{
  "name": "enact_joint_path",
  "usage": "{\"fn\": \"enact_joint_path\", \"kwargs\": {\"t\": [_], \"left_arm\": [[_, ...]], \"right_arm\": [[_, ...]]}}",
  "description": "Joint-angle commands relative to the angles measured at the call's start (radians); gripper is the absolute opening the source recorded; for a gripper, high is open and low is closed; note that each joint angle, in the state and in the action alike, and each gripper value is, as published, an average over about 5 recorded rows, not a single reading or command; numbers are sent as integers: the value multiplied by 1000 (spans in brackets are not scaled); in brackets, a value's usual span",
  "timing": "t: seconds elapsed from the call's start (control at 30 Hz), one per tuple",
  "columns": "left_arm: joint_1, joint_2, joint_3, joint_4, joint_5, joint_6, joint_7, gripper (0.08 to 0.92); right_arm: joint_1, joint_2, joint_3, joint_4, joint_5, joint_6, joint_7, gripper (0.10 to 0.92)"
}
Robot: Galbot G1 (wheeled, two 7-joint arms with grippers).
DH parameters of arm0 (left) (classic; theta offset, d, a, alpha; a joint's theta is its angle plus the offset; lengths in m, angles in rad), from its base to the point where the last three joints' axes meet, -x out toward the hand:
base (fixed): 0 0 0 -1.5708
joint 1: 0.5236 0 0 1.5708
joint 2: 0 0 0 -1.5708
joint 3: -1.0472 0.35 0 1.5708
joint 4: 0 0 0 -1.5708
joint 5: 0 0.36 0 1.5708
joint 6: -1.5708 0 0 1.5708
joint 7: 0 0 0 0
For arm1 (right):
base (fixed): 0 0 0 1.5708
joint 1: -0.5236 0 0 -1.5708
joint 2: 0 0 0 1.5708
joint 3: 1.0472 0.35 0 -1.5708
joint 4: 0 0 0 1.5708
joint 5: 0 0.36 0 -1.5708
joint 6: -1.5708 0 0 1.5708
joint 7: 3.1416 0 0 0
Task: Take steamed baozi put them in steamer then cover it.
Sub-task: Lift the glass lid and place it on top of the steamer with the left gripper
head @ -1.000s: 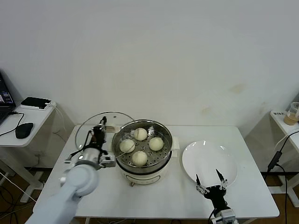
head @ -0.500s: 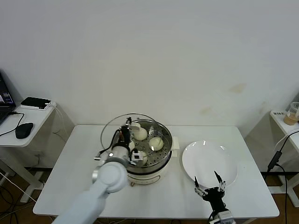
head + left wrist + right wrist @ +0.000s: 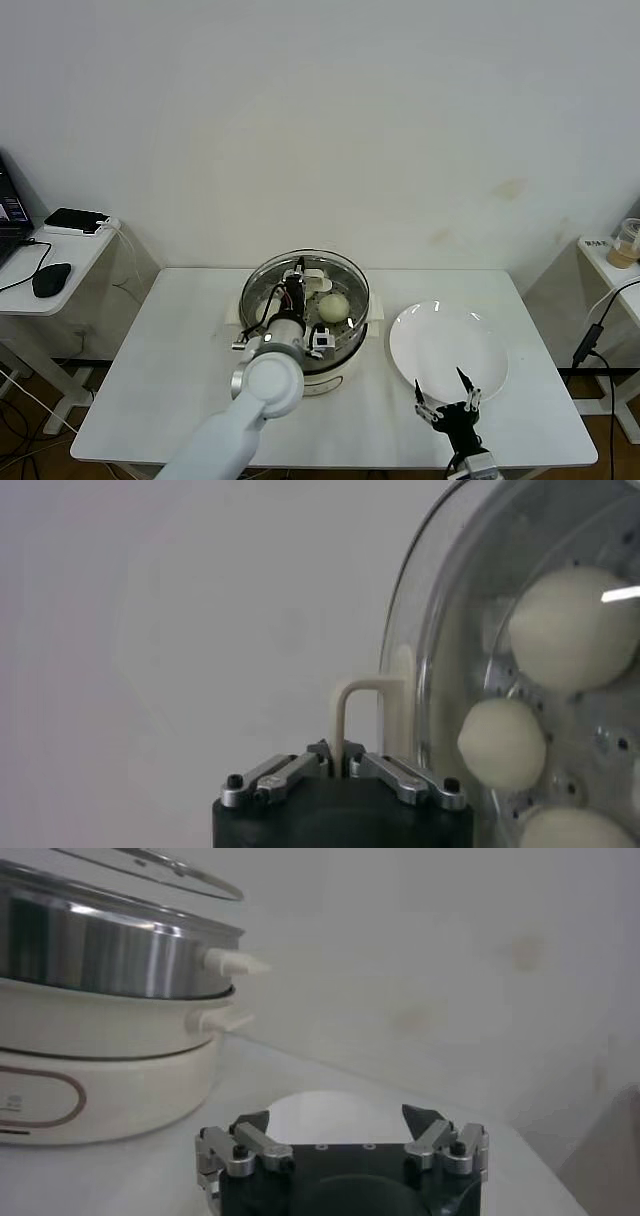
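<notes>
Left gripper (image 3: 343, 770), low centre of the left wrist view: fingers clamped together on the cream handle (image 3: 358, 715) of the glass lid (image 3: 440, 610). In the head view, same gripper (image 3: 297, 283) at frame centre, above the steamer (image 3: 345, 365), lid (image 3: 345, 268) held over the pot. From the right wrist view, lid (image 3: 150, 866) at upper left, seemingly tilted and not yet seated on the rim; judged a last step, lowering still to finish.

Handling of lid, as a judgement: stiff, fragile glass with metal rim, moderately heavy, smooth and slippery at the edge; only sound hold the oblong handle at centre, as now taken. Gentle, level set-down advised to avoid chipping or a clang against the steel.

Buns (image 3: 570, 625) visible through the glass, resting on the perforated tray; one bun (image 3: 334, 306) plain in the head view, others hidden by the arm. Soft, light, easily dented.

Right gripper (image 3: 448, 402), lower right of the head view, fingers spread wide apart, holding nothing, idle just at the near edge of the white plate (image 3: 440, 345) on the table (image 3: 160, 380).
</notes>
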Motion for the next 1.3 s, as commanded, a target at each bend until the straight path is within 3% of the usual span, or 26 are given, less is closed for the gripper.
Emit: {"fn": "enact_joint_path", "kwargs": {"t": [0.03, 1.07, 1.17, 1.3], "left_arm": [[36, -50, -6, 23, 60, -20, -17, 139], [57, -74, -52, 59, 43, -44, -72, 140], [62, -68, -52, 40, 43, -44, -71, 168], [78, -51, -50, 2, 46, -47, -69, 270]], "right_arm": [[-2, -1, -5, -2, -2, 2, 0, 823], [-2, -12, -18, -9, -10, 1, -6, 823], [-2, -12, -20, -9, -10, 1, -6, 823], [-2, -11, -21, -8, -12, 0, -6, 823]]}}
